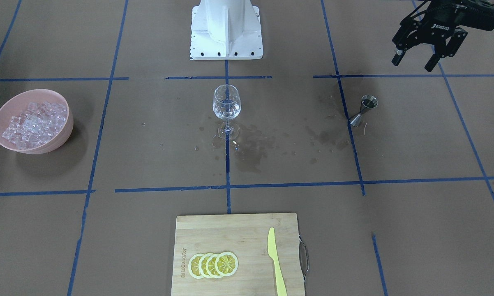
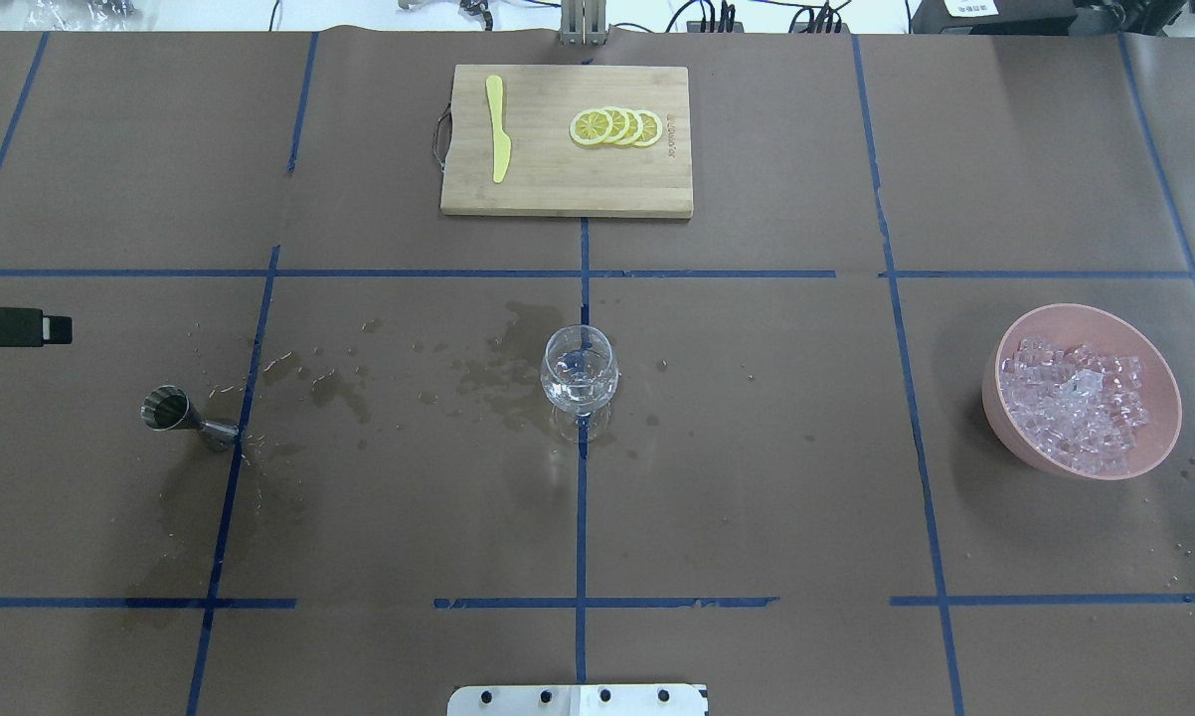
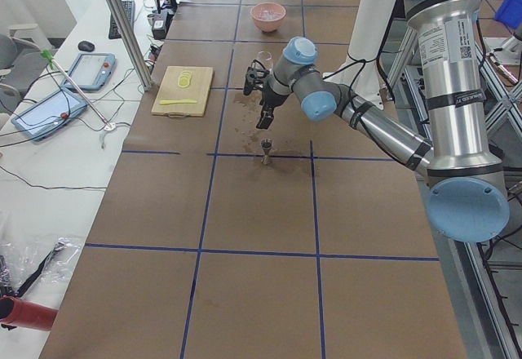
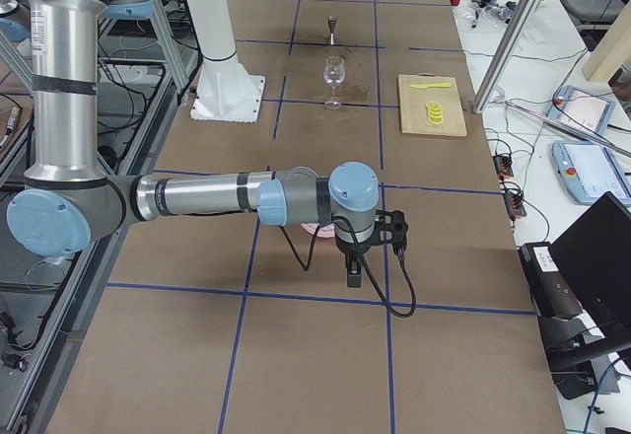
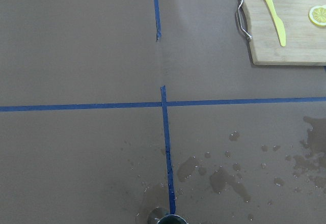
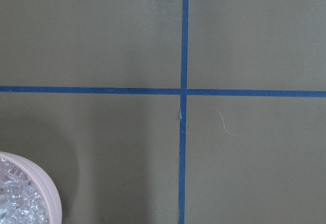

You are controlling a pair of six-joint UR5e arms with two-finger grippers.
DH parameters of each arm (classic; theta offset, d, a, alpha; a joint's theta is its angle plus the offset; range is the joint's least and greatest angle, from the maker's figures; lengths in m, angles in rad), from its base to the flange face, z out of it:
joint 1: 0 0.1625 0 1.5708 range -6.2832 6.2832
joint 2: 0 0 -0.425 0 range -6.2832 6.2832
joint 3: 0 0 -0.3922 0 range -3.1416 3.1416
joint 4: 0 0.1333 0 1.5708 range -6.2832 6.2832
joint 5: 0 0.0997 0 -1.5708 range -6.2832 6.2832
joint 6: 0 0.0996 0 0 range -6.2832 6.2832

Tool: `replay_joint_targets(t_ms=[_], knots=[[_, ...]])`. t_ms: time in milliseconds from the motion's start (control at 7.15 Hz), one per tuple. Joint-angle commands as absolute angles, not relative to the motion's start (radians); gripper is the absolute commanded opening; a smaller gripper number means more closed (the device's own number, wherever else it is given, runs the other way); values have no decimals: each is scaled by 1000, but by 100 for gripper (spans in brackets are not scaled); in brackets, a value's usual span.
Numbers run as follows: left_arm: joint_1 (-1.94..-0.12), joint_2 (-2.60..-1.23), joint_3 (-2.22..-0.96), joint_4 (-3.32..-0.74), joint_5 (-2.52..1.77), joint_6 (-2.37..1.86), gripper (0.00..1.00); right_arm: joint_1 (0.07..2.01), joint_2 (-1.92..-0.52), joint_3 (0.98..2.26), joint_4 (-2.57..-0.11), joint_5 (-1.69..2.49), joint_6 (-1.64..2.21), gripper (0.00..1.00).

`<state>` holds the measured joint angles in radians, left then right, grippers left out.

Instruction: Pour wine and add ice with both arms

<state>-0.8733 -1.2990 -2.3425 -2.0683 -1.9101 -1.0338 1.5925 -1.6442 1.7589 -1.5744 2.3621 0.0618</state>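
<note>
Board (image 1: 230, 234) farthest from me, unused; left gripper (image 1: 414, 61) spread, empty, beyond jigger (image 1: 364, 110) from glass (image 1: 227, 105); can't tell right gripper (image 4: 353, 271) opening. My worry: slick ice (image 1: 35, 123) slips, clips glass, tips it

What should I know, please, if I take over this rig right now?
Left gripper: open, empty, raised clear of the jigger, which stands upright.
Right gripper: beside the pink bowl; open or shut, cannot tell.
Wine glass: centre, appears to hold a little clear wine; wet stains around its foot.
Ice: piled in the bowl.
Done, apparently: the pour.
Left: ice into the glass; cannot tell whether any is already in.
</note>
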Motion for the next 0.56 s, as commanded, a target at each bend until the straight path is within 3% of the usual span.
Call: replay_joint_targets(t_ms=[0,419], knots=[[-626,-1213,-2355,-2160,-1626,-1220,100,1588,-1646,1758,-1572,2362,72,100],[-256,-1126,-2401,-2151,-1236,-1490,100,1582,-1603,1756,-1578,2370,98,100]])
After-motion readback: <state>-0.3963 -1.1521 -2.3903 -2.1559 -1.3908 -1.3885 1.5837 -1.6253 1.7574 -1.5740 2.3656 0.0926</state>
